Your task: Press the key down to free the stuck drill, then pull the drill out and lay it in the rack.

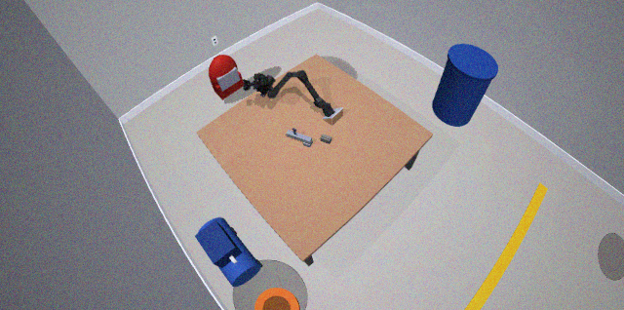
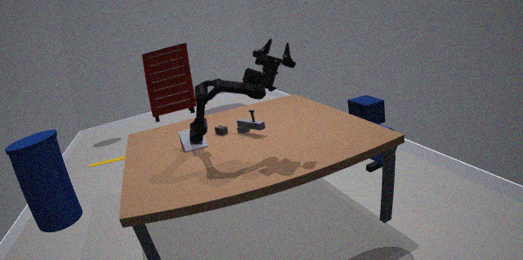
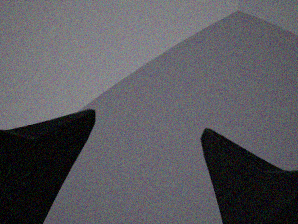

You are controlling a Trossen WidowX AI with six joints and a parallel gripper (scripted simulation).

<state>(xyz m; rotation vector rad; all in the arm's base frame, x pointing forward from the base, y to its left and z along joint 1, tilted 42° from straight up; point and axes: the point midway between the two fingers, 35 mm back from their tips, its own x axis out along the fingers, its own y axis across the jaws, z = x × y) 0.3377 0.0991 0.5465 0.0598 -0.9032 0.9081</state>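
The black parallel-jaw tool [image 2: 274, 53] was raised high above the far side of the tan wooden worktop [image 2: 286, 158], its two pointed fingers spread wide, aimed upward at bare grey wall and gripping nothing. The small dark drill [image 2: 252, 115] stood upright in the grey block fixture [image 2: 250, 124] near the worktop's middle. A small dark grey box [image 2: 221, 130] sat just beside the fixture, between it and the arm's grey base plate [image 2: 192, 142]; I could not tell whether it was the key or the rack.
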